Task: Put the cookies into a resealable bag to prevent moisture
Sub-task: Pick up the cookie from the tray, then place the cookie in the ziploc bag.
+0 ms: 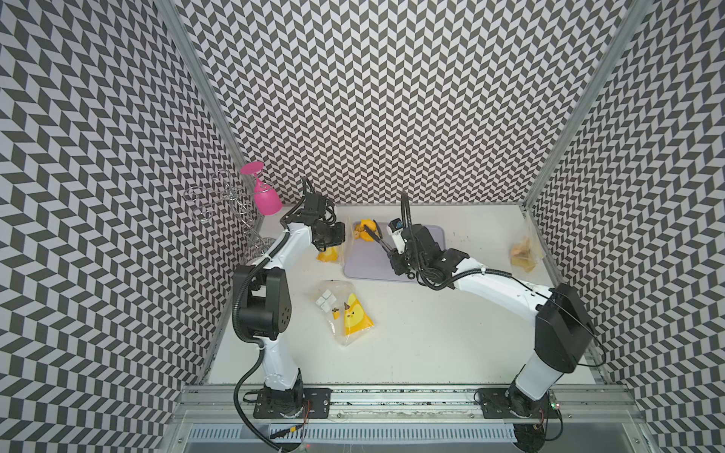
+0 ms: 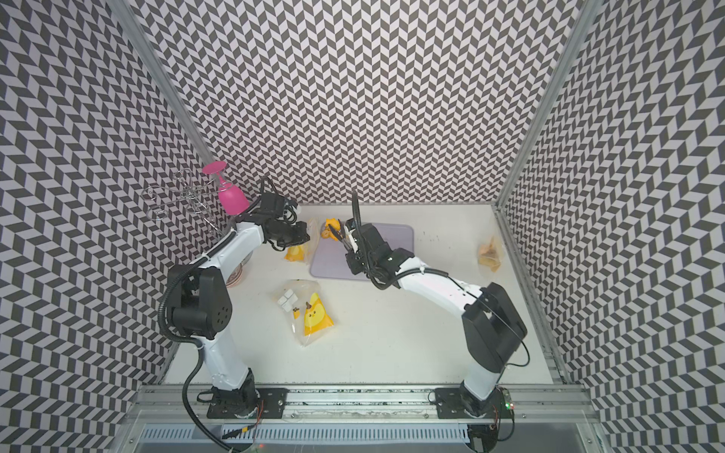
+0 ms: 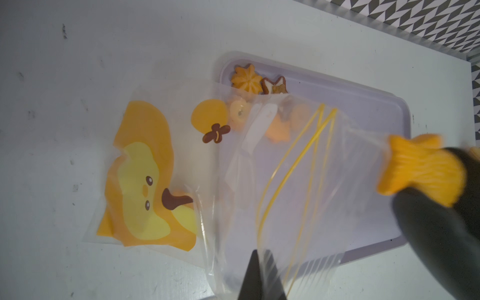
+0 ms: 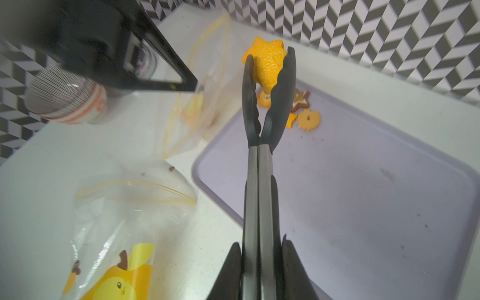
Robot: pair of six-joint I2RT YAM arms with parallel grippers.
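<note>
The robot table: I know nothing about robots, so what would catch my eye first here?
Probably the bright orange cookie pinched in black tongs, which the right gripper holds over the lilac tray at its far left corner. Beside it the left gripper pinches a clear bag by its edge. A pink goblet hangs upside down at the back left, against dizzying black-and-white chevron walls.

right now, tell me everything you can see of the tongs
The tongs have two grey, metal-looking arms ending in dark, rubbery-looking scalloped tips. The right gripper clamps the arms near the handle end, squeezing them almost together. The tips pinch an orange, ridged fish-shaped cookie, held over the far corner of the lilac tray, close to the mouth of the clear zip bag.
</note>
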